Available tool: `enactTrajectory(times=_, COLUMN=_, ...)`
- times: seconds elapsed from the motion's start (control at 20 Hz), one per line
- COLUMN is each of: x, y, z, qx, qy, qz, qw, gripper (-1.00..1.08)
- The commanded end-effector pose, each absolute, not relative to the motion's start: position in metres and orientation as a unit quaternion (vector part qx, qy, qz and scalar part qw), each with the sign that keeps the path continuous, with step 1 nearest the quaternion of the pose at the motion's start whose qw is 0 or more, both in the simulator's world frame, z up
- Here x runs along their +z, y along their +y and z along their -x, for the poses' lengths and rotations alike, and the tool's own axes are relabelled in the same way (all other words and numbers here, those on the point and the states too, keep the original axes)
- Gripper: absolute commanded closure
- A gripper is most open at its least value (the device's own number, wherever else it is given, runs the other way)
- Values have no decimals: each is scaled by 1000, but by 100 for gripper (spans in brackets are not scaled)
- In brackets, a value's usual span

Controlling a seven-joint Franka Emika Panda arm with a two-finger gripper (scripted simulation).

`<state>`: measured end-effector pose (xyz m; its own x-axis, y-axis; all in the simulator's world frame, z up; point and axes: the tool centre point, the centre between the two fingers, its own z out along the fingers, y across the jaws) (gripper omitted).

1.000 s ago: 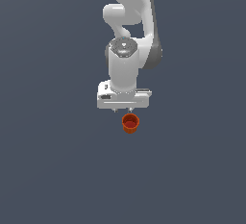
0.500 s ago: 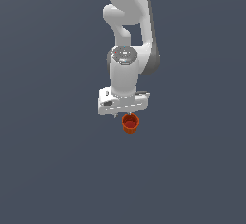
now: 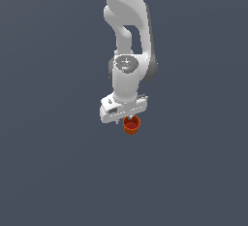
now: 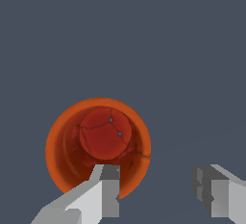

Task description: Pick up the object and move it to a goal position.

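A: What is seen closest to the wrist camera?

B: Two grey fingers are seen spread apart, nothing clamped between them. The gripper is released. One finger lies over the cup's rim; the other is out over bare floor.

A: And farther off?

B: In the exterior view the cup is found standing upright on the grey floor, directly under the gripper, partly hidden by it.

A: What could go wrong?

B: The cup appears off-centre between the fingers. If a descent were made like this, the rim could be struck and the cup tipped or pushed aside. A closure might catch only one wall, and the tapered side could slip out.
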<state>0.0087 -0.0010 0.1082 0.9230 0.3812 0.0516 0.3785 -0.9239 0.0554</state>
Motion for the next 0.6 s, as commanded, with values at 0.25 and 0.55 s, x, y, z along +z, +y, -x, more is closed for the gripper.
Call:
enactTrajectory(times=0.25, x=101, y=0, z=-9, qx=36, qy=219, qz=-975, qw=24, gripper=-20)
enactTrajectory(times=0.55, x=93, y=-1, z=-10, qx=35, qy=217, qz=-975, qw=24, gripper=-20)
